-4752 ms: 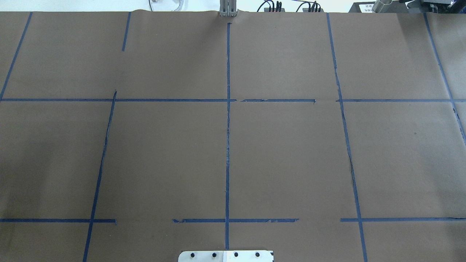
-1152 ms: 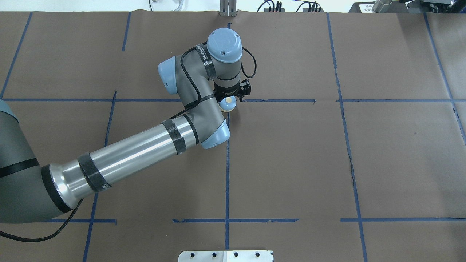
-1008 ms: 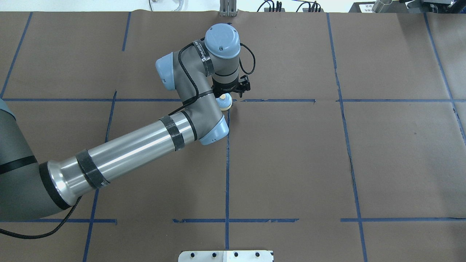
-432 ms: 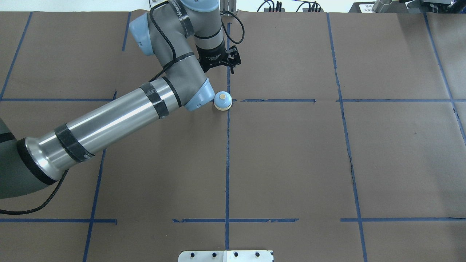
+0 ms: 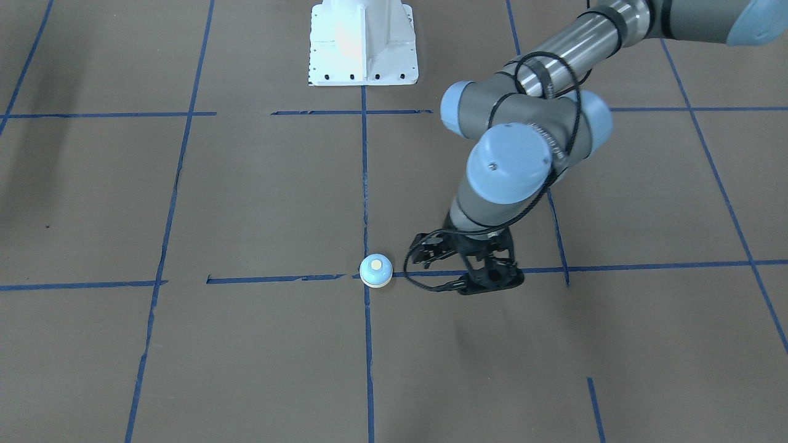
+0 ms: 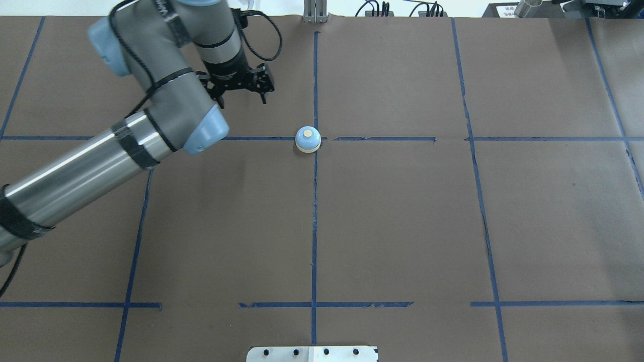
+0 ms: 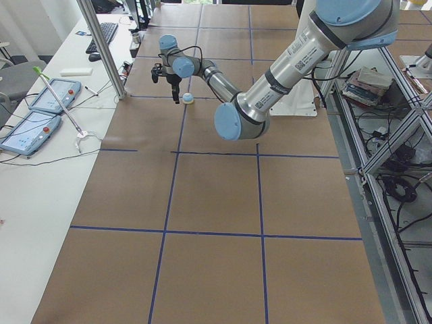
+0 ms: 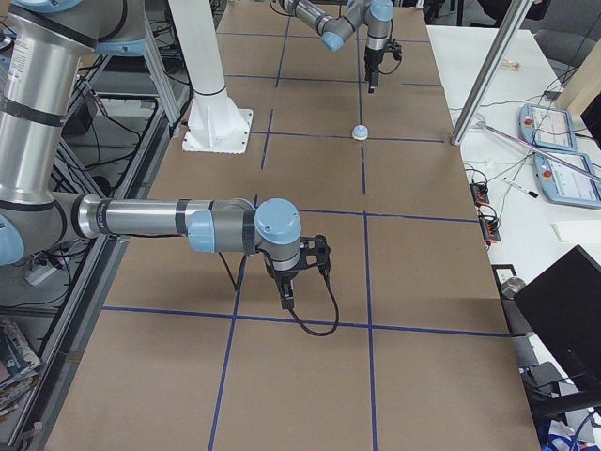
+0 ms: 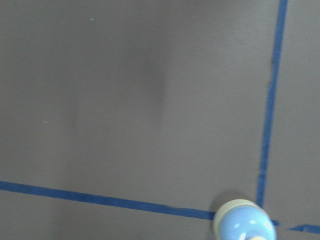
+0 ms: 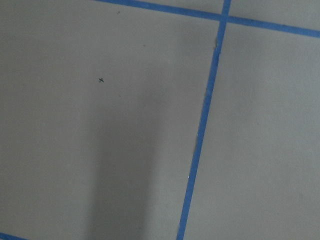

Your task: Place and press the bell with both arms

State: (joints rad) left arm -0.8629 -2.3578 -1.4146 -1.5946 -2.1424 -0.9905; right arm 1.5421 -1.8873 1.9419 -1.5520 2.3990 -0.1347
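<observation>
The small light-blue bell point(image 6: 308, 139) with a cream base and button stands upright on the brown table at the crossing of two blue tape lines. It also shows in the front view point(image 5: 376, 271) and at the bottom of the left wrist view point(image 9: 245, 224). My left gripper point(image 6: 243, 98) is open and empty, up off the table, to the left of and beyond the bell; it shows in the front view point(image 5: 462, 266) too. My right gripper point(image 8: 287, 287) shows only in the exterior right view, low over the table far from the bell; it is open.
The white mounting pedestal point(image 5: 363, 43) stands at the robot's side of the table. A side table with tablets point(image 7: 40, 101) and an upright metal post point(image 7: 101, 47) lie beyond the far edge. Blue tape lines grid the brown cover.
The table was bare at first. My left arm brought the bell to the tape crossing, let go of it, and has since moved up and away to the left.
</observation>
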